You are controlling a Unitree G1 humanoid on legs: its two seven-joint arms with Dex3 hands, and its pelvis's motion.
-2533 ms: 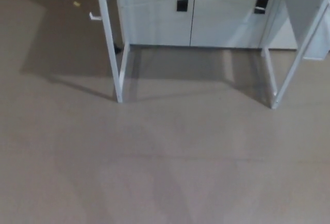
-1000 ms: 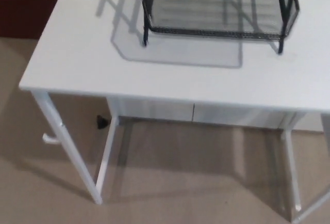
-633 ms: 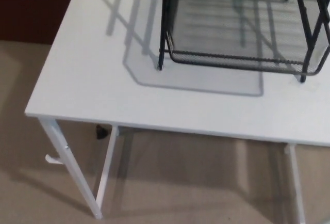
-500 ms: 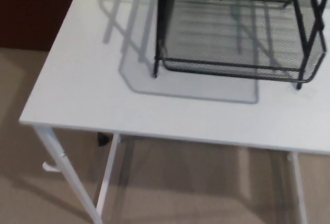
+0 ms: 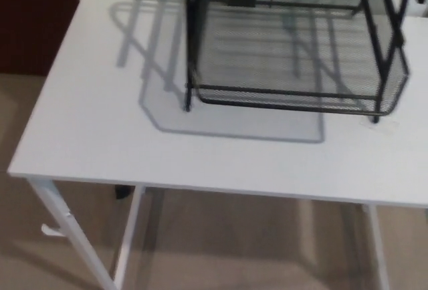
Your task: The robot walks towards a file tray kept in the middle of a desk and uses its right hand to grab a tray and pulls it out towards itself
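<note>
Since the earlier frames the camera has swung up from the bare floor and shifted across the desk; nothing on it has moved. Neither robot hand shows, so their state cannot be told. Nearest, beige floor (image 5: 221, 243) shows beneath the white tabletop (image 5: 87, 123) and its white legs (image 5: 63, 226). Farther back stands the black wire-mesh file tray (image 5: 287, 49), right of centre, its long axis running left to right, open front facing the camera. Dark red wall (image 5: 30, 16) sits behind, at left.
</note>
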